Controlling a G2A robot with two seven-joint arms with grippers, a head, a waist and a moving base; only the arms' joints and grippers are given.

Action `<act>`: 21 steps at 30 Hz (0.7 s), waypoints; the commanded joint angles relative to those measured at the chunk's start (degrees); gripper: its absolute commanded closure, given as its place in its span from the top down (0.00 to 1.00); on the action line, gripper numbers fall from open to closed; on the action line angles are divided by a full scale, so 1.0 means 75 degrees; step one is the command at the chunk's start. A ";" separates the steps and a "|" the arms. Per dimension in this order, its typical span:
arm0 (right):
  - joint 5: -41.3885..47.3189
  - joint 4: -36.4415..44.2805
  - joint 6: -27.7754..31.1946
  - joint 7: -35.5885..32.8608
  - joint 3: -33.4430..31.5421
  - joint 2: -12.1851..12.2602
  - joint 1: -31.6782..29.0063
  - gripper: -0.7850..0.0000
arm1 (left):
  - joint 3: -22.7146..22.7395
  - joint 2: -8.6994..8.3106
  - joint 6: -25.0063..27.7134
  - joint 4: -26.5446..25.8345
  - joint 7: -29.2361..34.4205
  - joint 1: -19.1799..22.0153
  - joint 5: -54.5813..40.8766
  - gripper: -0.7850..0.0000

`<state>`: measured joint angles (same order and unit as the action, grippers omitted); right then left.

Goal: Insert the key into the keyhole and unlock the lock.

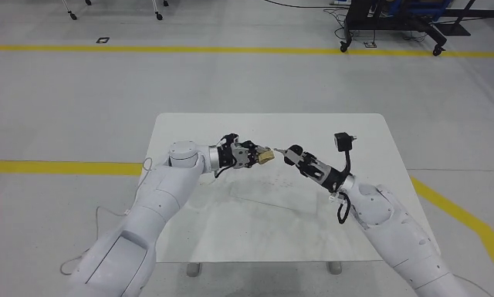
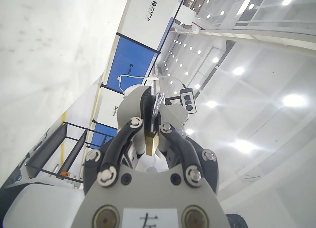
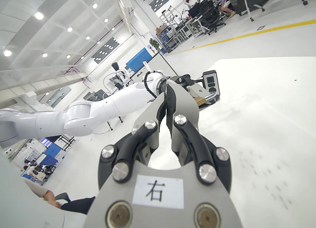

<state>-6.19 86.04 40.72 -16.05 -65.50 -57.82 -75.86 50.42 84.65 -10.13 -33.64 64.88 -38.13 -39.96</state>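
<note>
**Top view, with both wrist views.** The lock (image 1: 265,155) is held above the middle of the table (image 1: 231,235), clenched in the left gripper (image 1: 253,155). Its brass body is shown at the fingertips, on the side toward the other arm, presumably so that the keyhole can be reached. The right gripper (image 1: 291,153) is closed just to the right of the lock. A thin piece, probably the key (image 1: 280,150), is seen projecting from it toward the brass body, though it is too small for certainty. A narrow gap is left between tip and lock. Both pieces are kept off the table so that alignment is unhindered. Insertion is judged not yet begun.
</note>
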 commanded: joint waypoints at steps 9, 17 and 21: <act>-0.0148 0.0124 -0.0195 -0.0228 -0.0022 0.0022 -0.0110 0.00 | 0.0144 0.0052 -0.0088 0.0129 0.0055 0.0001 -0.0471 0.00; 0.0625 0.0357 -0.2090 0.0472 0.0076 -0.0112 -0.0296 0.00 | 0.0269 0.0172 0.0398 -0.0502 -0.1756 -0.0574 -0.0802 0.00; 0.1293 0.0968 -0.3325 0.0507 0.0147 -0.0174 -0.0598 0.00 | 0.0158 0.0267 0.0666 -0.0664 -0.2373 -0.0725 -0.0679 0.00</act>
<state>3.27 92.22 19.28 -12.33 -64.15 -59.12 -79.85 51.87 86.49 -5.53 -38.37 48.20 -43.37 -45.59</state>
